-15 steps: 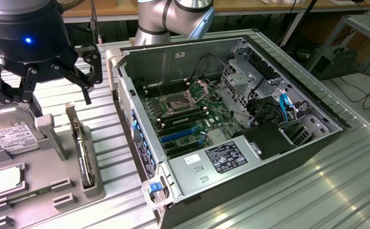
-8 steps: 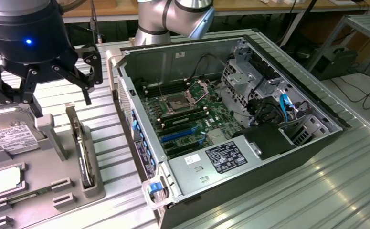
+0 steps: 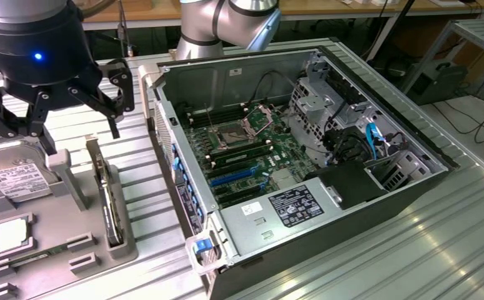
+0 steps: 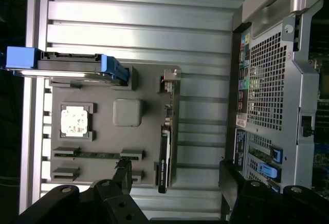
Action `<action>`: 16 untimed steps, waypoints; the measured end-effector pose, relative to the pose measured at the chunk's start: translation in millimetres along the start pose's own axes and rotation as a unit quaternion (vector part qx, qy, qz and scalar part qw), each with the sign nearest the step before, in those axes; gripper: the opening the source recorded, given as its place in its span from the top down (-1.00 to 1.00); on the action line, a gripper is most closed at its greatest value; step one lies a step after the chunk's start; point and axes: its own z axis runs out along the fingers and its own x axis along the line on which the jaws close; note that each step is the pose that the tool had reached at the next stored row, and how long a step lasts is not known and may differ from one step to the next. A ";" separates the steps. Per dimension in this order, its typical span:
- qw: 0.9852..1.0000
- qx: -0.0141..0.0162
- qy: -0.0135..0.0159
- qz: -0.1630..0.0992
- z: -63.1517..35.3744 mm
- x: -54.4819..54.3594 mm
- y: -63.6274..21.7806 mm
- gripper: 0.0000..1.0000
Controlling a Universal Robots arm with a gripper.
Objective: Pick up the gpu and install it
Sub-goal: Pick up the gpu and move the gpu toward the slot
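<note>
The gpu (image 3: 108, 203) is a thin black card standing on edge in a slot along the side of a grey fixture tray (image 3: 62, 219) that faces the case. Its silvery bracket end points away from the tray's front. In the wrist view the gpu (image 4: 165, 131) runs lengthwise along the tray's edge. My gripper (image 3: 82, 140) hangs open above the tray's far end, close to the card but clear of it. In the wrist view my gripper (image 4: 177, 178) holds nothing, and its fingers (image 4: 123, 175) straddle one end of the card from above.
An open computer case (image 3: 408, 134) lies beside the tray, motherboard up, with blue expansion slots (image 3: 233, 178) near its rear wall. The tray also carries a hard drive (image 3: 12, 178), a processor chip (image 3: 9, 234) and a memory stick (image 4: 97, 154). Ribbed metal table (image 3: 425, 250) surrounds everything.
</note>
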 end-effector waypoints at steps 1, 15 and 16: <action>1.000 0.000 0.000 0.000 0.2 0.0 0.0 -0.56; 1.000 0.000 0.000 0.000 3.5 0.3 -0.4 -0.56; 1.000 0.000 0.000 0.000 3.7 0.3 -0.4 -0.56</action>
